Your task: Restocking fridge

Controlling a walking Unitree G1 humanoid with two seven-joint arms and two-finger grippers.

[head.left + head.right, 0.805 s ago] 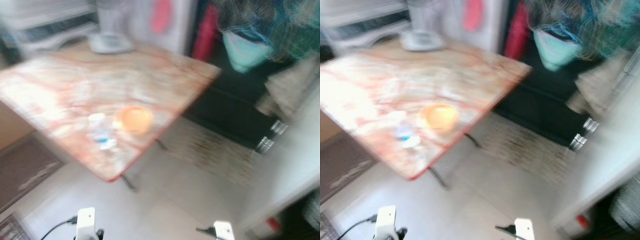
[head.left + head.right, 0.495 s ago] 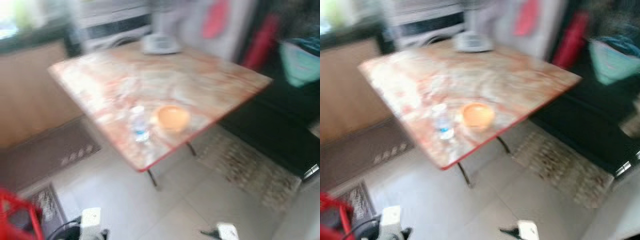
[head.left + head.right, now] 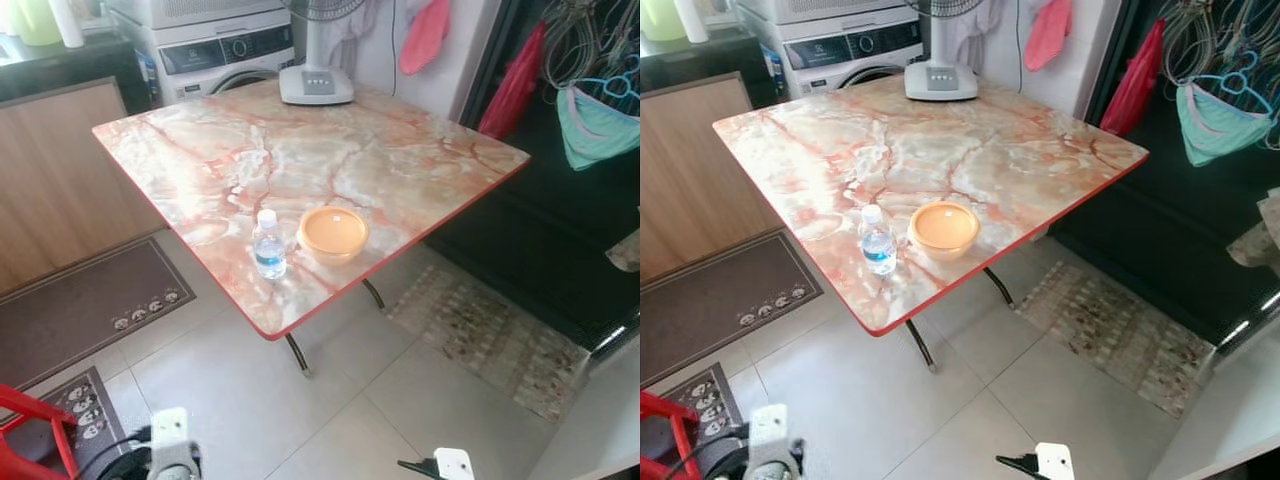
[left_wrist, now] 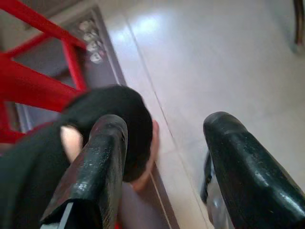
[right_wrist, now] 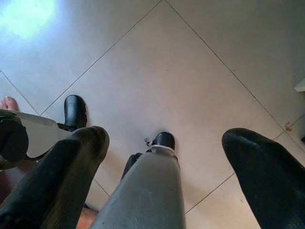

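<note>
The water bottle (image 3: 268, 244) is standing upright on the marble-pattern table (image 3: 400, 170), near the edge that is closest to me, and just beside it the orange bowl (image 3: 333, 233) is sitting. I am judging that this bottle is what I must bring for the restocking, although the task sentence is not naming it. Nothing is picked up yet: both arms are hanging low, well apart from the table, so I am thinking the task is only at its beginning. The approach, the grasp, the carrying and the placing are all left to do. I am not finding the fridge itself with certainty.

The left gripper (image 4: 162, 157) is pointing down at the pale tiled floor with its two black fingers spread and nothing between them. The right gripper (image 5: 167, 157) is also spread wide and empty over the tiles.

The bottle is looking like clear thin plastic with a white cap and a blue label, small and round; I am expecting it to be light and a little slippery. The bowl is looking like smooth plastic, shallow and round. The table top is glossy, with red veins and a red rim, on thin metal legs. A white fan base (image 3: 316, 84) is resting at the far side.
</note>
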